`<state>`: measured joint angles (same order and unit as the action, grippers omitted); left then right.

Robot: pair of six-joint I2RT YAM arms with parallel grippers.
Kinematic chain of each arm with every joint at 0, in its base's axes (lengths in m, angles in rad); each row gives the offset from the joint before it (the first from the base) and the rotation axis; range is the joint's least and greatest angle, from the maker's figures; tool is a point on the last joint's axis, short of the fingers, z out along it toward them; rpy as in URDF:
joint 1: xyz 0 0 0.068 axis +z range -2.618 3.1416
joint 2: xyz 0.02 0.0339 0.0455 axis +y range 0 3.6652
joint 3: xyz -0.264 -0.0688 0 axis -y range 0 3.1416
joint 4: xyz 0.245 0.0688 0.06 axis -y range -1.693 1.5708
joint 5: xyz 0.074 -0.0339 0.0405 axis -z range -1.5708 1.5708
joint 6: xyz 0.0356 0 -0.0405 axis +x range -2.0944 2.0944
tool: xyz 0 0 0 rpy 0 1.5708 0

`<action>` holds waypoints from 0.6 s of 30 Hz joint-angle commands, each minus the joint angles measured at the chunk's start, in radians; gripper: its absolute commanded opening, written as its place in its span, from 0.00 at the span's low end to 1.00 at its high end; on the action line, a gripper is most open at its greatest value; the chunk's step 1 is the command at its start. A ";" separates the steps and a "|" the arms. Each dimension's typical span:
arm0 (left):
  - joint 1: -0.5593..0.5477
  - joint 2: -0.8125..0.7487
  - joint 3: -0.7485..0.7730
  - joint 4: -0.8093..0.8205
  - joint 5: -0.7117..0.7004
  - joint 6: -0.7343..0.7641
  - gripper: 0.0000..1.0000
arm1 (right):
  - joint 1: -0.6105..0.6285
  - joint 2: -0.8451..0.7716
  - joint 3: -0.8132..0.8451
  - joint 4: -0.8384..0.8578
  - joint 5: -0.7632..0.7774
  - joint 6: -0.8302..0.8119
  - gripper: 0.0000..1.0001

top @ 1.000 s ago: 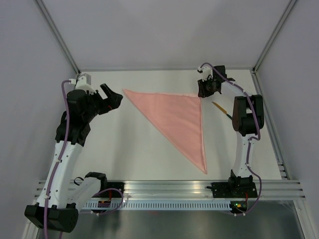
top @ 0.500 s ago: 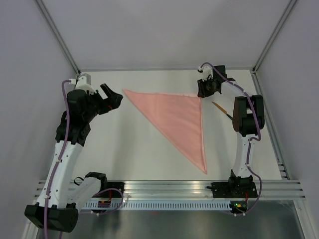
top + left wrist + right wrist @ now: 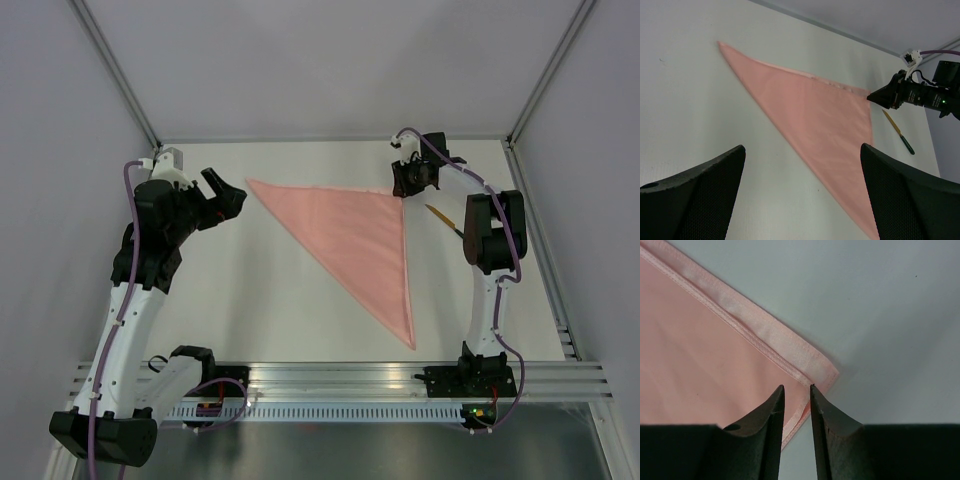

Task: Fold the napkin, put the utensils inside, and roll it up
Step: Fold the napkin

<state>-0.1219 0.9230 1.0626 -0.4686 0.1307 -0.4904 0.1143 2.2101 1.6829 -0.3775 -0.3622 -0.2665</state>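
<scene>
**White table, pink triangle, one pincer at its corner**

White table (image 3: 250, 290) fills the top view, with pale grey walls on three sides and a metal rail (image 3: 340, 375) along the bottom edge, where both arms are bolted.

On it the napkin (image 3: 355, 235) lies flat, folded into a pink triangle just right of the frame's centre. One point reaches to the upper left, one sits at the upper right, and the third runs down toward the rail. Its right edge is almost vertical. In the right wrist view the hemmed double edge and the upper-right corner of the napkin (image 3: 700, 355) are plain to see.

To the right of that corner, apart from the cloth, lies the knife (image 3: 444, 220). Its gold blade points to the upper left and its dark handle to the lower right, close beside the right arm.

The right gripper (image 3: 404, 190) is at the napkin's upper-right corner. Seen from its own camera, the right gripper (image 3: 796, 388) has its jaws parted by a narrow slit over the hem, released, with no cloth visibly pinched. Whether the tips touch the fabric cannot be told.

The left gripper (image 3: 232, 190) sits at the upper left, near the napkin's left point but off it. Its wrist view shows the left gripper (image 3: 800, 150) spread wide and holding nothing, looking across the napkin (image 3: 815, 115) toward the knife (image 3: 897, 131).
</scene>
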 commanded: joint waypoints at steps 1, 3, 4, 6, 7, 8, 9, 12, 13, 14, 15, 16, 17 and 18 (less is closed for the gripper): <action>0.002 0.000 0.010 0.028 0.006 -0.042 1.00 | 0.002 0.025 0.044 0.005 0.023 0.000 0.33; 0.004 0.000 0.010 0.027 0.006 -0.040 1.00 | 0.004 0.028 0.046 0.006 0.029 0.000 0.33; 0.004 -0.001 0.008 0.027 0.006 -0.040 1.00 | 0.002 0.030 0.047 0.006 0.032 0.000 0.33; 0.002 0.000 0.008 0.027 0.003 -0.040 1.00 | 0.002 0.031 0.047 0.008 0.037 -0.003 0.33; 0.004 0.000 0.007 0.027 0.003 -0.040 1.00 | 0.002 0.031 0.047 0.008 0.039 -0.004 0.32; 0.002 0.002 0.007 0.027 0.003 -0.040 1.00 | 0.002 0.033 0.046 0.009 0.040 -0.004 0.32; 0.004 0.002 0.005 0.027 0.004 -0.040 1.00 | 0.002 0.033 0.046 0.009 0.040 -0.004 0.32; 0.002 0.004 0.005 0.028 0.003 -0.040 1.00 | 0.002 0.040 0.047 0.009 0.045 -0.004 0.32; 0.004 0.004 0.005 0.027 0.003 -0.040 1.00 | 0.002 0.040 0.046 0.014 0.046 -0.004 0.32; 0.002 0.004 0.005 0.027 0.004 -0.039 1.00 | 0.002 0.040 0.046 0.014 0.046 -0.004 0.33; 0.004 0.004 0.005 0.027 0.004 -0.037 1.00 | 0.002 0.040 0.046 0.015 0.048 -0.004 0.33; 0.002 0.002 0.005 0.027 0.003 -0.037 1.00 | 0.002 0.040 0.047 0.012 0.046 -0.004 0.33; 0.002 0.004 0.005 0.027 0.003 -0.036 1.00 | 0.002 0.042 0.049 0.009 0.045 -0.004 0.33; 0.002 0.002 0.005 0.027 0.003 -0.039 1.00 | 0.002 0.043 0.051 0.008 0.040 -0.002 0.32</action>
<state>-0.1219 0.9230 1.0626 -0.4686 0.1307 -0.4904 0.1150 2.2383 1.6917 -0.3737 -0.3370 -0.2687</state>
